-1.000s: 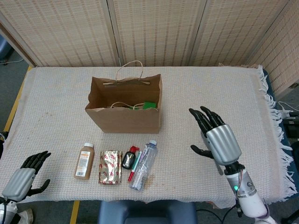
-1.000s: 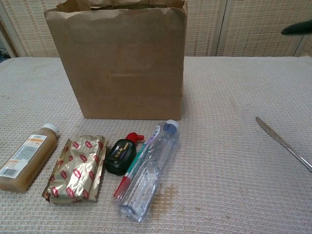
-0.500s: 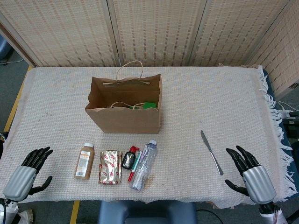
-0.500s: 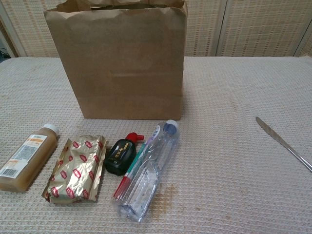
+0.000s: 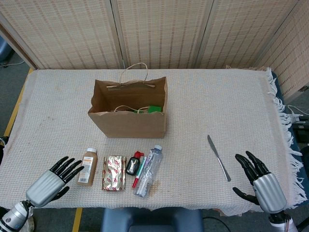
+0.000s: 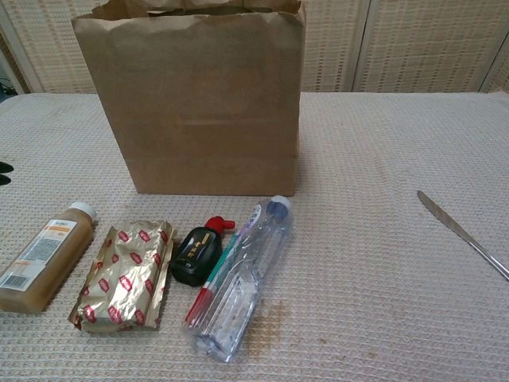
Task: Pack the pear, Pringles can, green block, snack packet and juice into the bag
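A brown paper bag (image 5: 128, 112) (image 6: 199, 103) stands open mid-table, with a green block (image 5: 154, 109) showing inside it. In front of it lie a brown juice bottle (image 5: 87, 167) (image 6: 44, 256) and a gold snack packet (image 5: 113, 173) (image 6: 126, 274). My left hand (image 5: 49, 181) hovers open at the front edge, just left of the juice bottle; its fingertips (image 6: 4, 173) peek in at the chest view's left edge. My right hand (image 5: 260, 183) is open at the front right corner, holding nothing. No pear or Pringles can is visible.
Right of the packet lie a small black bottle with a red cap (image 5: 134, 164) (image 6: 199, 251), a red-tipped pen (image 5: 137, 176) (image 6: 211, 288) and a clear plastic bottle (image 5: 148, 171) (image 6: 242, 286). A table knife (image 5: 218, 157) (image 6: 461, 233) lies left of my right hand.
My right hand dropped from mid-table on the right to the front right corner, uncovering the knife. My left hand has moved right, up beside the juice bottle.
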Tool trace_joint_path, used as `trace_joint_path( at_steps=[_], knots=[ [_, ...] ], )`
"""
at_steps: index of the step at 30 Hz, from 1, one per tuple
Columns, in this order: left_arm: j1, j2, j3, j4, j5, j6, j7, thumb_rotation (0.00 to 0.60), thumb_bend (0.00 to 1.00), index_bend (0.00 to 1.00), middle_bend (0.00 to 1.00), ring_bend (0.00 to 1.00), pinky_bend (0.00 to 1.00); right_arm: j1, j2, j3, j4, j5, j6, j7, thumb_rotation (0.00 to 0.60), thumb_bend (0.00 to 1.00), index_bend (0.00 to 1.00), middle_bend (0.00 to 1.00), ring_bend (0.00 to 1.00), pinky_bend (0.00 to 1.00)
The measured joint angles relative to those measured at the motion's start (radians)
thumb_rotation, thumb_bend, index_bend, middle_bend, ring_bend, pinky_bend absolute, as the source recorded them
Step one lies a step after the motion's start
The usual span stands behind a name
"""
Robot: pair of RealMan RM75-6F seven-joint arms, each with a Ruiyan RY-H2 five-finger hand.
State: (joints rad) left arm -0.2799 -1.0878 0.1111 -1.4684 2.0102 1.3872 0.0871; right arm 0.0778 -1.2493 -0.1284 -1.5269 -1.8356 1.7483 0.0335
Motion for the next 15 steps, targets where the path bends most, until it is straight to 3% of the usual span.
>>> trace_joint_path(
  at_steps=[6, 15],
  knots=[
    [-0.055, 0.008, 0.008, -0.025, 0.08, -0.072, 0.105, 0.6, 0.36, 0.0, 0.0, 0.0, 0.07, -0.001, 0.004, 0.008, -0.007, 0.003, -0.029, 0.016, 0.6, 0.01, 0.0, 0.12, 0.02, 0.19],
    [-0.026, -0.057, 0.029, -0.193, -0.146, -0.206, 0.127, 0.6, 0.35, 0.0, 0.0, 0.0, 0.07, -0.005, 0.016, 0.014, -0.017, 0.012, -0.052, 0.05, 0.6, 0.01, 0.0, 0.12, 0.02, 0.19]
  ],
)
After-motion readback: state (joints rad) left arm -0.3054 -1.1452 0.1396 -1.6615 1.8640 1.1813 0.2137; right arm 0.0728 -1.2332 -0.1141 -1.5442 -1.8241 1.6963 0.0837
